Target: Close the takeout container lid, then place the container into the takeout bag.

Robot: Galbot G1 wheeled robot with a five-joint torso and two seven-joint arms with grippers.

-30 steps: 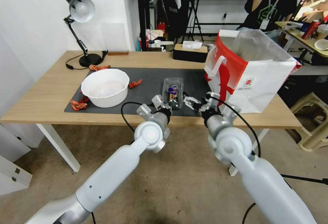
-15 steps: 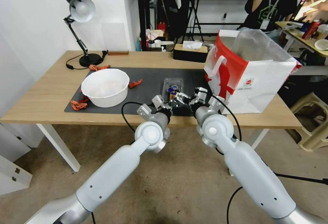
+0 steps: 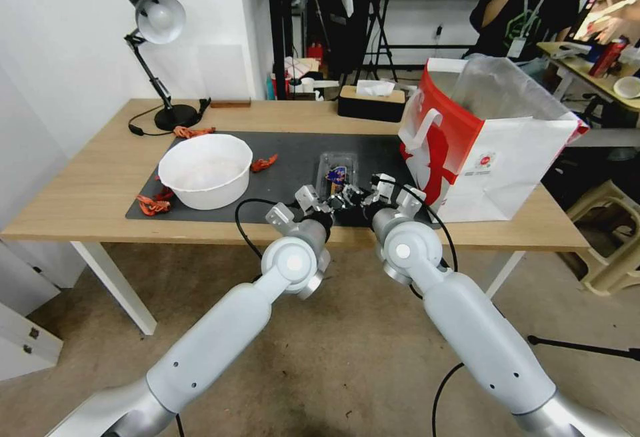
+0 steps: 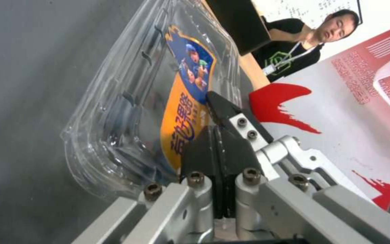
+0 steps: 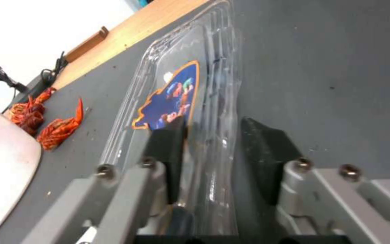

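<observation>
The takeout container lies on the dark mat, a small clear clamshell with nothing inside. Its lid, bearing the blue and orange label, lies down over the tray. My left gripper is at the container's near end, shut with its pads together against the label's edge. From the bag side my right gripper stands open, one finger over the label and the other beside the box, so the long side wall sits between them. To the right stands the red and white takeout bag, open.
A large white bowl sits on the mat's left part, with red crayfish pieces around it. A desk lamp and a tissue box stand at the table's back. The table's front edge runs just under both wrists.
My right arm has swung left from beside the bag to the container, and its open fingers now straddle the container's side. The left gripper has stayed in place.
</observation>
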